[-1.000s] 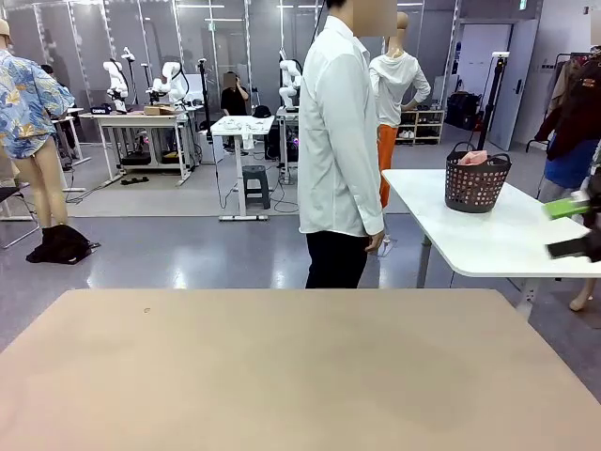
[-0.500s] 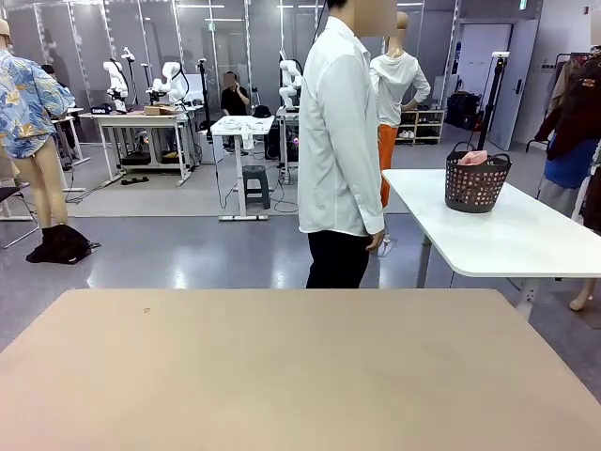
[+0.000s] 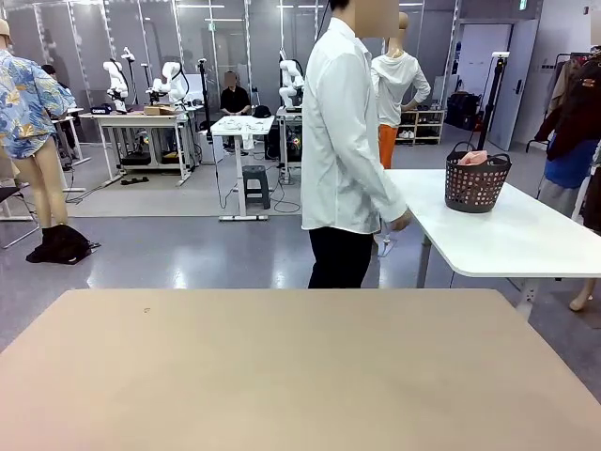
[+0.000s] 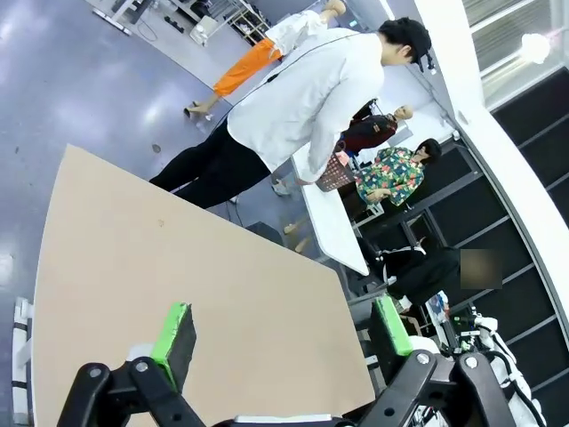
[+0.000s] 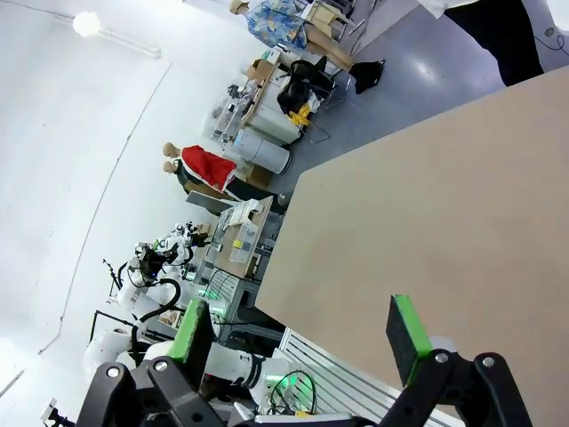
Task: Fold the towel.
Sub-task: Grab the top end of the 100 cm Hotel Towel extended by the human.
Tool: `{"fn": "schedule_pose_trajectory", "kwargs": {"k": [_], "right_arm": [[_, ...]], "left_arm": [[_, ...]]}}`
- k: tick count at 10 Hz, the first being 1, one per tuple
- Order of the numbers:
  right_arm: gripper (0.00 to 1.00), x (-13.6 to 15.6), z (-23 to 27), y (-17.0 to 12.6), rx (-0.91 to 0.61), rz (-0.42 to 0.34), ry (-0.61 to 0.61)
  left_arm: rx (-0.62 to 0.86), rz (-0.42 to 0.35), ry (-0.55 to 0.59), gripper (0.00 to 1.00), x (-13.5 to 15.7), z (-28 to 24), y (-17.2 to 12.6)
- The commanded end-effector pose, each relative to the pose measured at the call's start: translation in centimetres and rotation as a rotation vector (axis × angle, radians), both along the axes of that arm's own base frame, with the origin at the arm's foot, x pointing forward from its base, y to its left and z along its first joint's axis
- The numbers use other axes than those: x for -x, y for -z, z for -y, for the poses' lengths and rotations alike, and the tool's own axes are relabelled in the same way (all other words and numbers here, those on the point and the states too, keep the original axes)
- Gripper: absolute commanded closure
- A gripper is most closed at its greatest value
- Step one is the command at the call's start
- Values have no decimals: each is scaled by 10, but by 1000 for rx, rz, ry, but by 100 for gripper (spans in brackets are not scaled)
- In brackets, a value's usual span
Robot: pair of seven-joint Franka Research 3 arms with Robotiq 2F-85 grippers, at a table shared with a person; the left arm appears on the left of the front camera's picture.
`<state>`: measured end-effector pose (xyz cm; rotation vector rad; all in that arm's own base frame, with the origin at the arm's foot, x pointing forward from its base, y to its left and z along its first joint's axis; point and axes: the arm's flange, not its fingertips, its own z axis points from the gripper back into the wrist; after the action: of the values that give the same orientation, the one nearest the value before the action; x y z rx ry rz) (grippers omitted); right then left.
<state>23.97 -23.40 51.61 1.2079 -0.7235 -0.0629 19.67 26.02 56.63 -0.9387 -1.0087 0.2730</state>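
Observation:
A salmon-pink bundle, the towel (image 3: 472, 158) as far as I can tell, lies bunched in a dark basket (image 3: 475, 183) on the white side table (image 3: 498, 240). A person in a white shirt (image 3: 346, 141) stands at the far edge of my tan table (image 3: 291, 366), one hand (image 3: 402, 223) reaching toward that side table. My left gripper (image 4: 281, 329) hangs above the tan table, its green pads wide apart with nothing between them. In the right wrist view my right gripper (image 5: 300, 329) is open too and holds nothing, high over the table's near side.
The tan tabletop (image 4: 178, 285) is bare in all views. The side table stands beyond its far right corner, across a strip of grey floor (image 3: 188, 254). Other work tables stand farther back in the hall.
The person's arm has swung out toward the white side table. A gripper seen at the front view's right edge one second ago has left that picture.

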Motion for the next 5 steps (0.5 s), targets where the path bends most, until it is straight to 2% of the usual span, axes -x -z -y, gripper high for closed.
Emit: {"fn": "schedule_pose_trajectory", "kwargs": {"k": [1, 5], "right_arm": [[0, 3, 4, 1, -16, 0, 7], [0, 3, 4, 1, -16, 0, 7]], "left_arm": [[12, 13, -7, 0, 5, -4, 1], [12, 13, -7, 0, 5, -4, 1]]}}
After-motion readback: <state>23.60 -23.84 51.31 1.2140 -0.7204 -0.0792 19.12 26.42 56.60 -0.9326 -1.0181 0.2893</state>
